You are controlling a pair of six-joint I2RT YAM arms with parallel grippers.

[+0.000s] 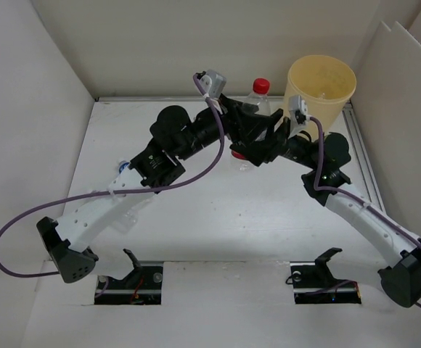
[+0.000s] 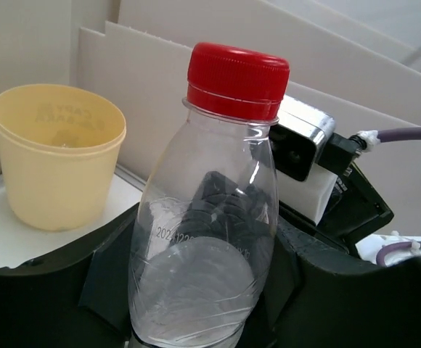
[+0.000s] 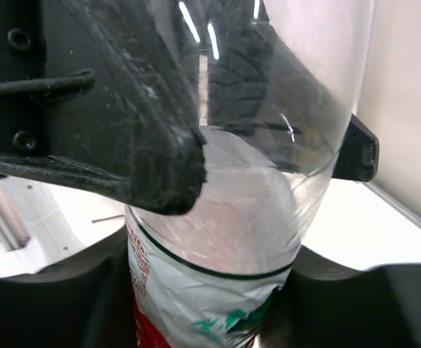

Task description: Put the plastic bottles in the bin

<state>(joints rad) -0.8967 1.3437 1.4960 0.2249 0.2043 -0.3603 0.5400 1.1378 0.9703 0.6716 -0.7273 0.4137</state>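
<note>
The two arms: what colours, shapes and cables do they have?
The left arm and the right arm each have a white link, black joints and black fingers. A purple cable runs along each to a small silver-and-white wrist camera.

Top view looks down on the counter (image 1: 218,225) from its near edge; both wrist views sit close against one bottle (image 2: 210,217), facing each other.

On my feed the left arm (image 1: 101,210) and right arm (image 1: 363,217) match: white lower links, black joints, black bases. A purple cable (image 2: 406,134) feeds each silver-faced wrist camera (image 2: 301,148). One black finger (image 3: 87,94), probably the left's, looks scuffed, with screw holes.
</note>
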